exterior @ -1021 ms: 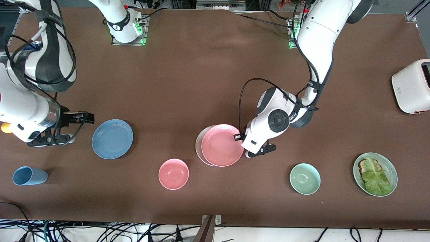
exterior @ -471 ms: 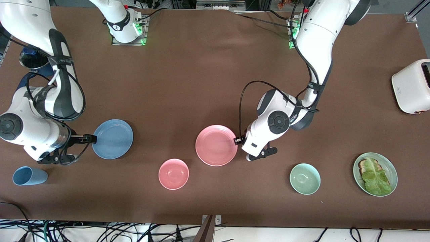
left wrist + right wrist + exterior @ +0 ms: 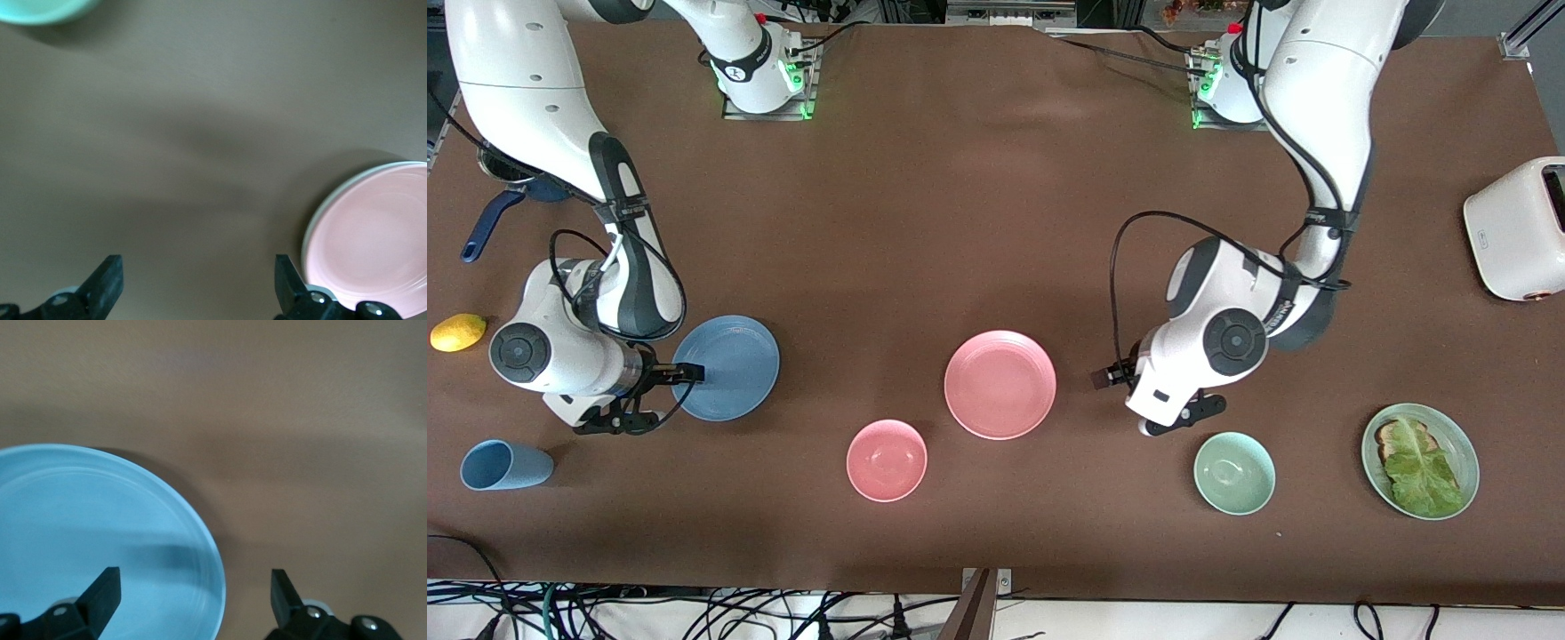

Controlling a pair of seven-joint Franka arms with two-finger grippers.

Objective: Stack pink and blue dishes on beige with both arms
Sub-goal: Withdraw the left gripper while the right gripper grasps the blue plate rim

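Since the pink plate already lies on the beige one, the blue plate is what remains.

Step in hand: first half of the stack looks done; the second pick is about to start, by my reading.

Pink plate (image 3: 1000,384): mid-desk, flat on top of the beige plate (image 3: 308,230), which shows only as a thin pale rim under the pink in the left wrist view (hidden from the front camera).

Left gripper (image 3: 1110,376): jaws open and empty, raised over bare desk just beside the pink plate, toward the left arm's end, apart from the rim. Nothing held.

Blue plate (image 3: 726,367): flat on the desk toward the right arm's end, well apart from the stack.

Right gripper (image 3: 685,374): jaws open wide at the blue plate's edge; the right wrist view shows the rim running between the two fingers (image 3: 100,593), one over the plate, one over bare desk. No grip yet.

Next move, as I judge it: the jaws must close on the ridged rim, lift the plate level, carry it over the pink plate and lower it centred.

Watch for: a thin rim hold may let the plate tilt or slip; the pink bowl (image 3: 887,460) sits nearer the camera than the carry path.
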